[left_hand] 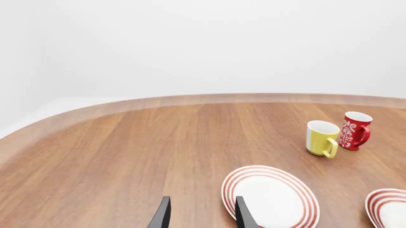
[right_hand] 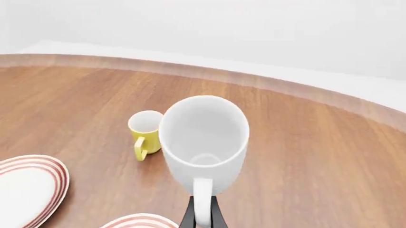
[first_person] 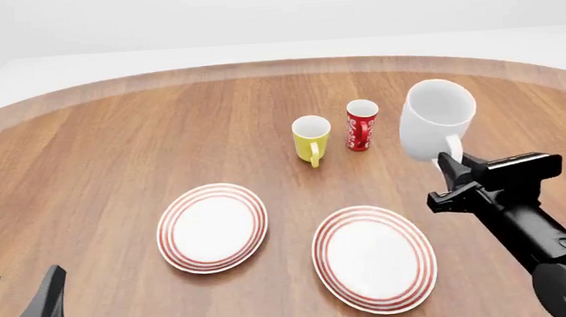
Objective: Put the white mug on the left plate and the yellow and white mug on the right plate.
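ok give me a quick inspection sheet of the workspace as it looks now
surface: round wooden table, pale rim, no marks seen
job's things: white mug held by its handle, tilted and apparently lifted, right of both plates; yellow and white mug upright on the table behind the plates; left plate and right plate both bare
clutter: red cup with white markings upright just right of the yellow and white mug
grippers: right tool shut on the white mug's handle; left tool open, holding nothing, near the table's near left edge
cables: nothing seen
surroundings: plain white backdrop, nothing else seen
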Available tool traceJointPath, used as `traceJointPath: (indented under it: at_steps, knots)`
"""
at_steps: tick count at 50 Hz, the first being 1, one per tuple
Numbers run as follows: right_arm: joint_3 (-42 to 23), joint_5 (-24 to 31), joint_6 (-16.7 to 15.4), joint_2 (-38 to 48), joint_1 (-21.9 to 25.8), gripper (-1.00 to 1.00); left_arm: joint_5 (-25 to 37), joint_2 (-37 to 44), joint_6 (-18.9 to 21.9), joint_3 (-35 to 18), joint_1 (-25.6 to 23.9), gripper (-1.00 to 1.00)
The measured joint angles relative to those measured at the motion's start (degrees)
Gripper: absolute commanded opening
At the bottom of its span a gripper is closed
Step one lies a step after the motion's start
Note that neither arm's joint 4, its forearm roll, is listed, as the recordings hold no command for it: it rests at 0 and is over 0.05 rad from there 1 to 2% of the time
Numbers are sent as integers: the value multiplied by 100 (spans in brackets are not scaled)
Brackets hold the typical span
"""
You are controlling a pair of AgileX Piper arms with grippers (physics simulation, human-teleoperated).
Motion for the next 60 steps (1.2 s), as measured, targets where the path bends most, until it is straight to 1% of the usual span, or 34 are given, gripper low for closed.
traceJointPath:
  at_steps: [24,60]
  knots:
    - [-492,155,-119,257,689,-100,0,0,0,0,0,100]
    - [-1081,209,-159,815,1497,-100,0,0,0,0,0,100]
